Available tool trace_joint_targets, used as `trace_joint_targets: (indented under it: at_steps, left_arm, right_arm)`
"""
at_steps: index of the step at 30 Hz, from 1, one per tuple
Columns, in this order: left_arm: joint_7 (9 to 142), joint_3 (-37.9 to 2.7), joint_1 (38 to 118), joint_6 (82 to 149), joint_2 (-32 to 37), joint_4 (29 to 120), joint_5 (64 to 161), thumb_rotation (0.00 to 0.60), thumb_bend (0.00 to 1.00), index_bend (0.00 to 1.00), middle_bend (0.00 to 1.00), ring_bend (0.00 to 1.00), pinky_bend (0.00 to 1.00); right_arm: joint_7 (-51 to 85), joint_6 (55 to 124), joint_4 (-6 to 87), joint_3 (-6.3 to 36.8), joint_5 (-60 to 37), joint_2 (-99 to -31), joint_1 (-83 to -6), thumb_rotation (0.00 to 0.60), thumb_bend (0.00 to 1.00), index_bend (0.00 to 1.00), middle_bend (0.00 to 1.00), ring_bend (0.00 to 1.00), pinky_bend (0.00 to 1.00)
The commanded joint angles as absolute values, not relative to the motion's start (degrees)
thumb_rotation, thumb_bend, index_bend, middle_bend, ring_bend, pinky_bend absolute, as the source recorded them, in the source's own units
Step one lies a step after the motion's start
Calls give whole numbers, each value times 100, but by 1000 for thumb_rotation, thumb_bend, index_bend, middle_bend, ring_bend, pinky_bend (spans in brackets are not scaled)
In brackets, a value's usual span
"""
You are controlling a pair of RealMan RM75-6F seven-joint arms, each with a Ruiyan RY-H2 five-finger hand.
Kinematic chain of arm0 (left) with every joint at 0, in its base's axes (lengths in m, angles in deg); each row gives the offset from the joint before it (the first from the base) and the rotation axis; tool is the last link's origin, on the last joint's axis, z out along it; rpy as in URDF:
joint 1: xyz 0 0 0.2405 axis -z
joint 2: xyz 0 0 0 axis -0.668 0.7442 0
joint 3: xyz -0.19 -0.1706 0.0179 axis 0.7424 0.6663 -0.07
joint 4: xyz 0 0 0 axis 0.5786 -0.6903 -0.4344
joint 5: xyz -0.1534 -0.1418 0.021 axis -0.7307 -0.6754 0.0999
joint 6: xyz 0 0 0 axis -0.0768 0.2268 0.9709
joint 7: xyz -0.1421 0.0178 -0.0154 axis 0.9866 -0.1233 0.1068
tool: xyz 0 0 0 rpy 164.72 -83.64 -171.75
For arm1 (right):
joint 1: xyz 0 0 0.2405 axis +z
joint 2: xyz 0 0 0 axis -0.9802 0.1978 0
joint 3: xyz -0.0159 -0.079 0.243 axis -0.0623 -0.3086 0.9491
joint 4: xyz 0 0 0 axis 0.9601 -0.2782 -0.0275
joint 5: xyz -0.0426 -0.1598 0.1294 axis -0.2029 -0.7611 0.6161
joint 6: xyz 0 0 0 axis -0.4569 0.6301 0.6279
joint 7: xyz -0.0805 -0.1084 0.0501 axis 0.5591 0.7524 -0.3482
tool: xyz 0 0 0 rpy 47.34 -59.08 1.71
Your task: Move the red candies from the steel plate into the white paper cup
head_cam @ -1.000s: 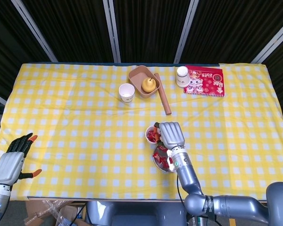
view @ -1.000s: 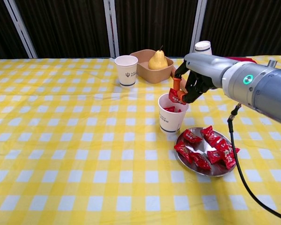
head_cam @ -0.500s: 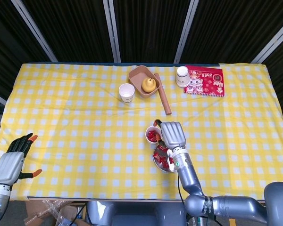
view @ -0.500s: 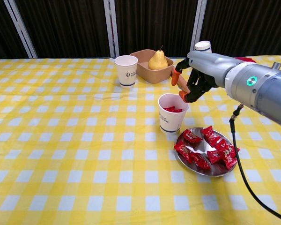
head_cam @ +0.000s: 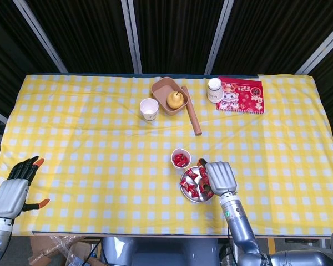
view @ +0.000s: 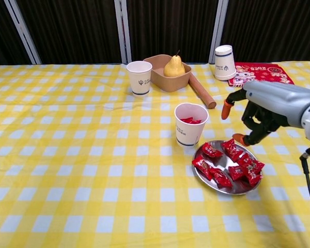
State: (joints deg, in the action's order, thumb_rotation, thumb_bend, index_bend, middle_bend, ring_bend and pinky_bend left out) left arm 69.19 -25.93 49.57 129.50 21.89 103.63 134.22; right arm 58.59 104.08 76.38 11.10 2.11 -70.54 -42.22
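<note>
Bench (view: 67, 170) under a yellow checked cloth, seen from the robot's chest and from above. Nearest, at the right, sits the plate (view: 236, 189), shiny steel, with a loose heap of red candies (view: 228, 163) on it, some overlapping. Just above the plate's far right edge hovers the right hand (view: 256, 116), fingers spread and holding nothing, orange fingertips pointing toward the heap. Just left of the plate, nearly touching it, stands the cup (view: 190, 124), white paper, upright, with a few red candies already inside.

The left hand (head_cam: 14, 191) hangs at the bench's near left corner, well apart from everything, fingers apart and empty.

Farther back are a second paper cup (view: 139, 77), a brown tray (view: 163, 75) holding a pear (view: 174, 67), a wooden rod (view: 202, 90), an upturned cup (view: 224, 55) and a red booklet (view: 261, 73).

Risks, as a judgement: the wrappers look slick and piled, so a pinch could slip or lift two at once and drop one on the cloth. A downward press on the rim could tip or slide the plate. The cup is light and close by; a sideways brush of the hand or forearm could topple it and spill what is collected.
</note>
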Motion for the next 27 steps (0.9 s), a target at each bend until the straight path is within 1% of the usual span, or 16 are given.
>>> trace_joint_targets:
  at_steps: [1, 6, 14, 22, 27]
  left_arm:
    - [6902, -2602, 4947, 12968, 2182, 10360, 13441, 600, 0, 0, 0, 0, 0]
    - [6864, -2603, 4935, 12998, 2157, 10345, 13455, 600, 0, 0, 0, 0, 0]
    - [6804, -2592, 4926, 12994, 2139, 10358, 13401, 600, 0, 0, 0, 0, 0]
    - [6762, -2582, 4934, 12959, 2127, 10372, 13341, 600, 0, 0, 0, 0, 0]
    - [6755, -2585, 4925, 12976, 2125, 10377, 13352, 600, 0, 0, 0, 0, 0]
  right_arm:
    - [5786, 10473, 7536, 884, 53, -7040, -4413, 600, 411, 370, 872, 968, 1000]
    - [5691, 10410, 7351, 738, 25, -7063, -4585, 600, 411, 371, 872, 968, 1000]
    - [5693, 10273, 7234, 712, 57, -7049, -4686, 600, 411, 370, 872, 967, 1000]
    - [5622, 10162, 7412, 668, -26, -6943, -4785, 600, 363, 370, 872, 967, 1000]
    - [5697, 10081, 7344, 587, -47, -7012, -4821, 600, 343, 370, 872, 968, 1000]
